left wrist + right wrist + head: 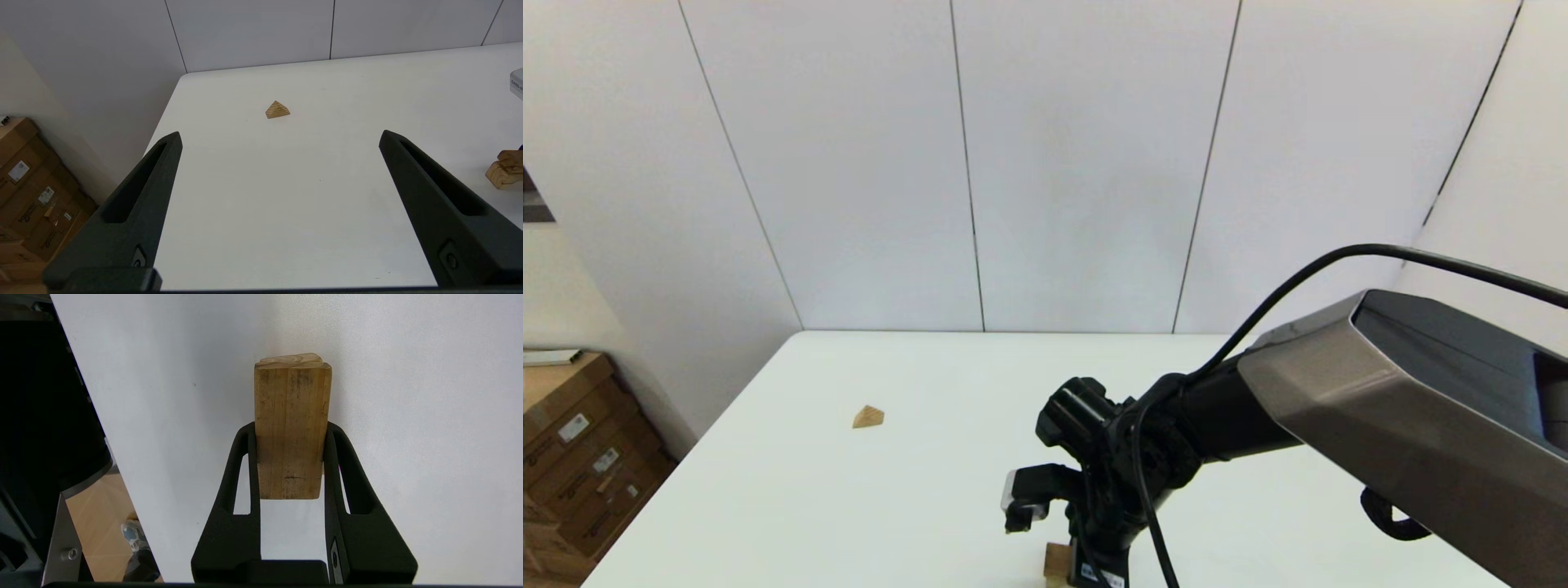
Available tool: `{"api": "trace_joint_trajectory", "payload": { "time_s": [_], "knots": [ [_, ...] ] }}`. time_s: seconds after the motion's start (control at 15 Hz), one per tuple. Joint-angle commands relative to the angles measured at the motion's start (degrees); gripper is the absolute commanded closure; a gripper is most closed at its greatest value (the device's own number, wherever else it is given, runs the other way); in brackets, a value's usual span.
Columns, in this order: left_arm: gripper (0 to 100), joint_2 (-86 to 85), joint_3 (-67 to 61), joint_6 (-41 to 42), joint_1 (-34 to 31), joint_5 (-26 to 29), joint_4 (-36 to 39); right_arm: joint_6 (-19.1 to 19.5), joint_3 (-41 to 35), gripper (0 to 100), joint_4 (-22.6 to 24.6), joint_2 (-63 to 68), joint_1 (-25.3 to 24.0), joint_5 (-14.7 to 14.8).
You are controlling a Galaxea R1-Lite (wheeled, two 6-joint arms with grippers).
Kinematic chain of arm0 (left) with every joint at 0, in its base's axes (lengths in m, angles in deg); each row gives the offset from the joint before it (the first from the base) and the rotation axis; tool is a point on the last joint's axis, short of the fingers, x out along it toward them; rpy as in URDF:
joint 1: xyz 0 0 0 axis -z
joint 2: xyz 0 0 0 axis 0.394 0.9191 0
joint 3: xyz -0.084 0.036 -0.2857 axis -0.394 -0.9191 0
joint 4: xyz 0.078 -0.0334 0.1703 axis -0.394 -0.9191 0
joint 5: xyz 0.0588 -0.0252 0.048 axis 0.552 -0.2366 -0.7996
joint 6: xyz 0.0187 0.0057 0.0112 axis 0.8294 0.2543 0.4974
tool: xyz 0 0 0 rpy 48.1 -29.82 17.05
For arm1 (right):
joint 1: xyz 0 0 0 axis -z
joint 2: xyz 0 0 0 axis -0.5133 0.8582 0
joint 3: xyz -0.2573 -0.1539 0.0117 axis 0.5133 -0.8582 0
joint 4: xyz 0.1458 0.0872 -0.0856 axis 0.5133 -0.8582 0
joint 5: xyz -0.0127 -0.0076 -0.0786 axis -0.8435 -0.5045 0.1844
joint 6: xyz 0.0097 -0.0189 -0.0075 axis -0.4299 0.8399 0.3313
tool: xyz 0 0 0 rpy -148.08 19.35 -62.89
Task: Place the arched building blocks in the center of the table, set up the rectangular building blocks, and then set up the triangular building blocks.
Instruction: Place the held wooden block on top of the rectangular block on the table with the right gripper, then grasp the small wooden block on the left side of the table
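My right gripper (290, 430) is shut on a thick light-brown wooden block (292, 400), the arched block, gripping its two long sides. In the head view the right gripper (1086, 563) and the block (1057, 563) are low over the table (849, 506) near its front edge. The left wrist view catches that block (506, 168) tilted, far off to one side. The triangular wedge (868, 417) (277, 110) lies alone at the table's far left. My left gripper (281, 136) hovers open and empty, facing the wedge from a distance. Another wooden block is right under the held one.
Stacked cardboard boxes (572, 457) (32, 196) stand on the floor beyond the table's left edge. The right arm's grey housing (1405, 425) and its black cable (1290, 294) span the right half of the head view. White wall panels close off the back.
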Motion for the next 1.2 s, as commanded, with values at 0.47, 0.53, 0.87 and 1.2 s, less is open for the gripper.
{"api": "trace_joint_trajectory", "payload": {
  "time_s": [0.47, 0.53, 0.87, 1.2],
  "knots": [
    [0, 0.07, 0.05, -0.05, -0.02, 0.03, -0.01, 0.66, 0.02, 0, -0.18, 0.85, -0.11, 0.19],
    [0, 0.07, -0.04, 0.04, -0.02, 0.03, -0.01, 0.23, 0.02, 0, 0.08, 0.85, -0.2, 0.19],
    [0, 0.07, -0.04, -0.05, -0.02, 0.03, -0.01, -0.57, 1.25, 0, 0.08, 0.32, -0.02, 0.01],
    [0, 0.07, -0.04, 0.04, -0.02, 0.03, -0.01, -3.38, -0.42, 0, -0.8, -17.52, 5.34, -0.34]
  ]
}}
